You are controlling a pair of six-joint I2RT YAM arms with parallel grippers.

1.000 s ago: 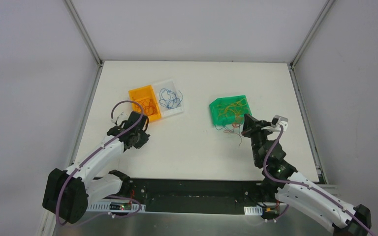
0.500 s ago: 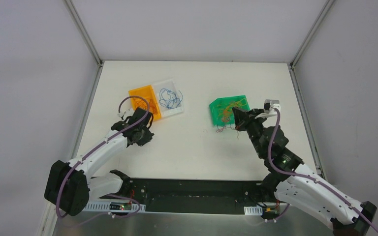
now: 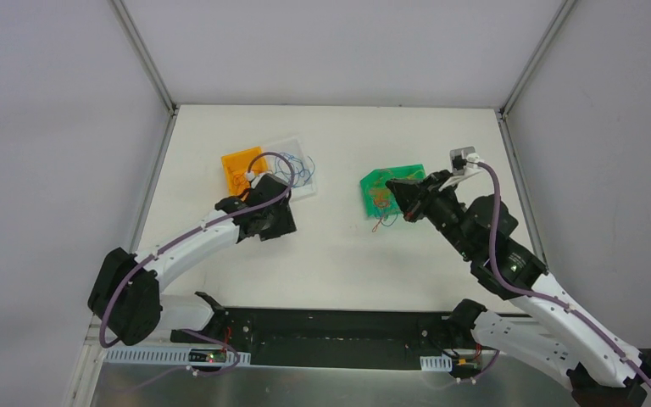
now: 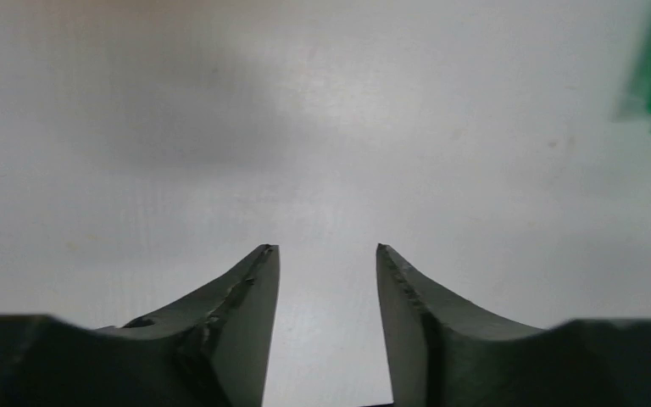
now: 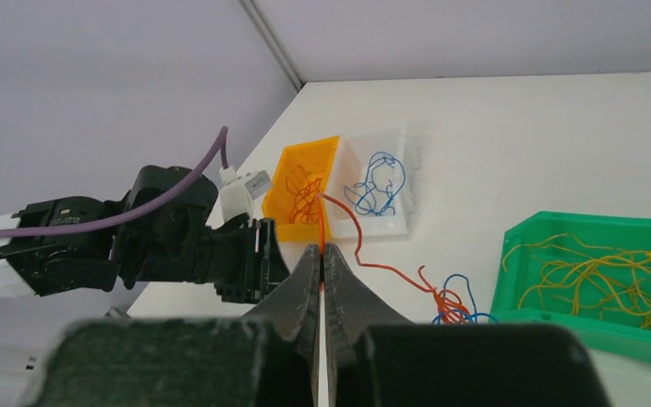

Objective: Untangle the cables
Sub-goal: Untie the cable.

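The cables lie in several places. A small clump of orange and blue wires [image 5: 451,307] hangs in the air by the green bin [image 5: 578,329], also seen from above as the clump [image 3: 381,222]. One orange strand [image 5: 364,251] runs from the clump up to my right gripper [image 5: 321,248], which is shut on it above the bin's left part [image 3: 371,183]. Yellow wires [image 5: 610,273] fill the green bin. My left gripper [image 4: 326,248] is open above bare table with nothing between its fingers; from above it [image 3: 288,222] hangs right of the orange bin [image 3: 237,163].
The orange bin [image 5: 305,165] holds red wires and the clear tray [image 5: 392,225] beside it holds blue wires [image 5: 377,182]. The left arm's wrist [image 5: 178,246] stands close in front of those two. Metal frame posts rise at the table's back corners.
My left arm has swung right, away from the orange bin's near edge, and its jaws have opened. My right gripper has moved back and left over the green bin, still shut on the orange strand.
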